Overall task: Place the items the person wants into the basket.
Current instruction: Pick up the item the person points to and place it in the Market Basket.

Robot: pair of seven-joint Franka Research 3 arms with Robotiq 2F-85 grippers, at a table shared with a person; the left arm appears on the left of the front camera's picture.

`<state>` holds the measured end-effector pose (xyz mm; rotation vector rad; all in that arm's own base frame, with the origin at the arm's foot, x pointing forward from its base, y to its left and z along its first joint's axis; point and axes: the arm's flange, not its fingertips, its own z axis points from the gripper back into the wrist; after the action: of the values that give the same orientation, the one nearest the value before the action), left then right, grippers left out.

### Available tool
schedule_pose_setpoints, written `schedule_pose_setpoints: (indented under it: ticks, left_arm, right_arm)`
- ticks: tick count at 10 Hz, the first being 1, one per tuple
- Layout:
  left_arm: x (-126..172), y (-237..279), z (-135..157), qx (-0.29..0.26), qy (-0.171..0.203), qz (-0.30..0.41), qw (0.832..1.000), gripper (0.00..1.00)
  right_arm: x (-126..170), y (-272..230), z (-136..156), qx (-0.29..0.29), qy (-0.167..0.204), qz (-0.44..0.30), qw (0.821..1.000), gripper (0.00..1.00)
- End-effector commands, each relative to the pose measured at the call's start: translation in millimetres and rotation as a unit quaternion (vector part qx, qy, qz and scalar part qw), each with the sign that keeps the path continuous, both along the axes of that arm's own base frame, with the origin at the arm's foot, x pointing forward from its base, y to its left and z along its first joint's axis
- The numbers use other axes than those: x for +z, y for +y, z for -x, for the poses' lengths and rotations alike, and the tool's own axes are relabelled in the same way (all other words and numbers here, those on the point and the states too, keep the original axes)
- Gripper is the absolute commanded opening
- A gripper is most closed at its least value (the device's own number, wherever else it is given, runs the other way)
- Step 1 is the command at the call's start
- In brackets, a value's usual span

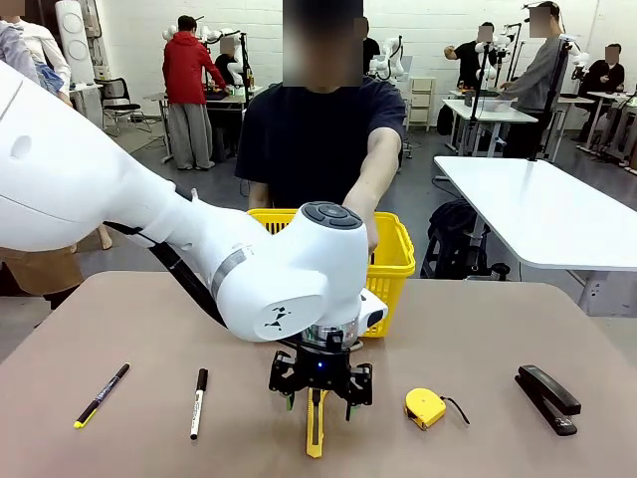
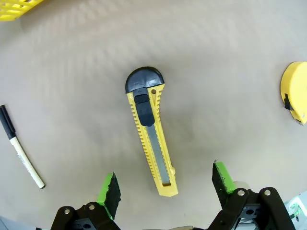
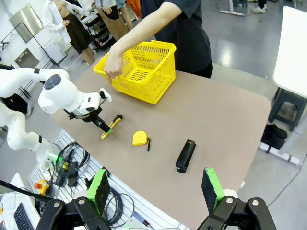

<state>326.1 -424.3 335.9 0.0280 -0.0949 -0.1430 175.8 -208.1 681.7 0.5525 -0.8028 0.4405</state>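
The left gripper (image 2: 165,181) stood with fingers spread on either side of the utility knife (image 2: 151,139), which lay on the table (image 1: 498,329); the right gripper (image 3: 156,189) hung released above. The tape measure (image 1: 425,407) and pen (image 1: 102,395) lay outside the basket (image 3: 158,72), whose rim the person's hand (image 3: 112,67) held.

This is a robotics lab hall. A white jointed robot arm (image 1: 149,209) reaches over the brown matte table (image 1: 557,319). Beyond that table are a polished grey floor (image 3: 240,38), white rectangular worktables (image 1: 557,214) with people standing (image 1: 542,70) at them, and a white block wall (image 1: 418,25). Below the table's near edge lie black cables (image 3: 72,160) and a red push button (image 3: 37,185).
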Motion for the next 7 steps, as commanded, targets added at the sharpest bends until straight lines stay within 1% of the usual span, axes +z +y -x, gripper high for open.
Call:
schedule_pose_setpoints:
  ticks: [1,4,7]
  left_arm:
    - [-15.0,-4.2,-1.1,0.014,-0.023,0.003,1.0,1.0]
    - [-23.4,2.1,0.9,0.011,-0.029,0.01,0.999,1.0]
    - [-28.3,9.6,-1.5,0.02,-0.019,0.018,0.999,1.0]
  right_arm:
    - [-2.2,2.1,-3.8,0.0,-0.008,-0.006,1.0,1.0]
    - [-2.2,2.1,-3.8,0.0,-0.008,-0.006,1.0,1.0]
    - [-2.2,2.1,-3.8,0.0,-0.008,-0.006,1.0,1.0]
